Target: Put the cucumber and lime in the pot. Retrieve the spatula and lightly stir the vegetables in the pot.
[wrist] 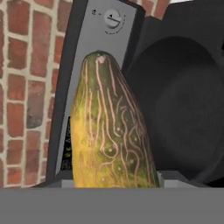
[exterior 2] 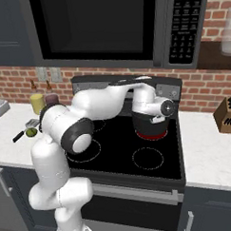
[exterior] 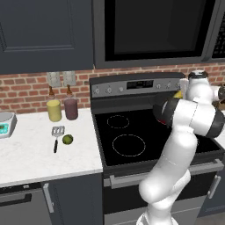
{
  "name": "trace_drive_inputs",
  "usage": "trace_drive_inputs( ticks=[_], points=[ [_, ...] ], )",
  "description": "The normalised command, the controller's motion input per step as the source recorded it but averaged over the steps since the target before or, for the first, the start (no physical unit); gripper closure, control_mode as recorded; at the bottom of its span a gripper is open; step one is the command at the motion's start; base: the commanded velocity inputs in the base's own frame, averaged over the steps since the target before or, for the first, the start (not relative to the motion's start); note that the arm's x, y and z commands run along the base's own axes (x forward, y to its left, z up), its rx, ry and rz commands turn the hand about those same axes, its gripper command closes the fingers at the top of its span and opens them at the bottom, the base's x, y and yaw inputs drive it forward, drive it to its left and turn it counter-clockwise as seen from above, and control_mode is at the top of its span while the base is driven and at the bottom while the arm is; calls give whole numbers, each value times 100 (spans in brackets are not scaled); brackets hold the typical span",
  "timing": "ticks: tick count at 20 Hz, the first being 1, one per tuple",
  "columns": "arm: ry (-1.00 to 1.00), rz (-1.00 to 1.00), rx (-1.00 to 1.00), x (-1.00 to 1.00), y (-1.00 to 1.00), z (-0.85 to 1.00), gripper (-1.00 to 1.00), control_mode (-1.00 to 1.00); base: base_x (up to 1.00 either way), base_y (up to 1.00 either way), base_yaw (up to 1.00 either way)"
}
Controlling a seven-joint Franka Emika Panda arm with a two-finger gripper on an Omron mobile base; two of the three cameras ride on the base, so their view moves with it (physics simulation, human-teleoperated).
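Observation:
My gripper point(wrist: 111, 180) is shut on the cucumber point(wrist: 109, 131), a yellowish-green oblong that stands up between the jaws. The hand hangs over the back right of the stove, at the rim of the pot point(exterior 2: 149, 130), whose dark interior point(wrist: 183, 100) lies right beside the cucumber. A tip of the cucumber point(exterior: 178, 94) shows past the arm in the left base view. On the white counter left of the stove, the lime point(exterior: 67, 139) rests next to the spatula point(exterior: 57, 134), touching neither the arm nor the pot.
A yellow bottle point(exterior: 54, 110) and a maroon bottle point(exterior: 70, 108) stand against the brick wall. A kitchen scale point(exterior: 5, 123) sits at the far left. A knife block point(exterior 2: 227, 115) is on the right counter. The microwave point(exterior 2: 104, 27) hangs low over the stove.

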Motion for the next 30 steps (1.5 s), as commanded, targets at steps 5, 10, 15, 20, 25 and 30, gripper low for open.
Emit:
trace_drive_inputs(
  ticks=[5, 10, 15, 20, 25, 30],
  points=[
    [-1, 0, -4, 54, -7, -38, 100, -100, 0, 0, 0],
    [0, 0, -3, 51, -16, -8, 100, -100, 0, 0, 0],
    [0, 0, -5, 37, -7, 0, 100, -100, 0, 0, 0],
    [0, 0, -12, 27, 0, -2, 100, -100, 0, 0, 0],
    [0, 0, -16, 8, 6, -24, 100, -100, 0, 0, 0],
    [0, 0, -16, 0, 13, -33, 100, -100, 0, 0, 0]
  ],
)
